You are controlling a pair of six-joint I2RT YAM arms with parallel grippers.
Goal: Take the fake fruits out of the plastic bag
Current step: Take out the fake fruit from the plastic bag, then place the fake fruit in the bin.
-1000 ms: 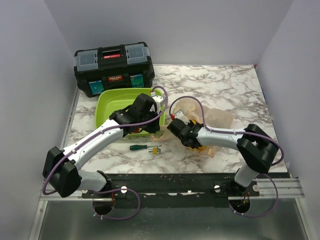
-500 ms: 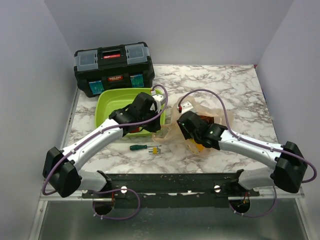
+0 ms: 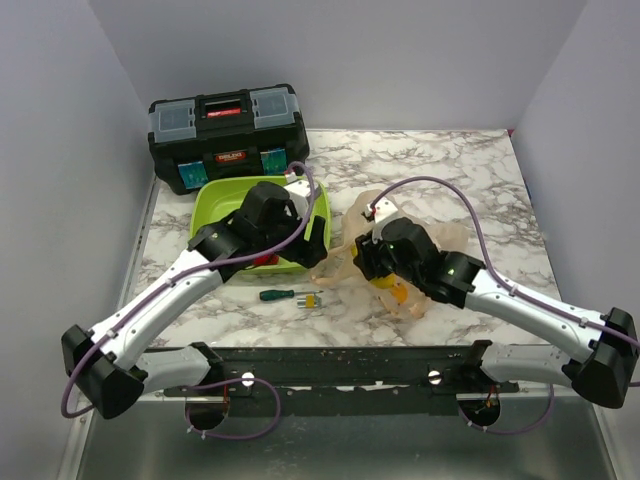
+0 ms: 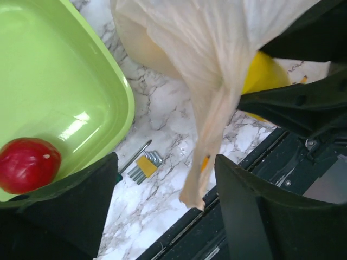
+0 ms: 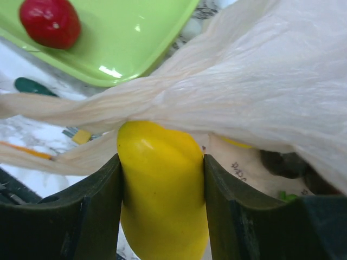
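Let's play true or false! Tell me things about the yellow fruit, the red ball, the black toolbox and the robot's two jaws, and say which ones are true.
1. The right jaws are pinching the yellow fruit. True.
2. The red ball is held in the left jaws. False: it lies loose in the lime-green tray.
3. The black toolbox has its lid up. False: the lid is shut.
4. The left jaws stand wide open. True.
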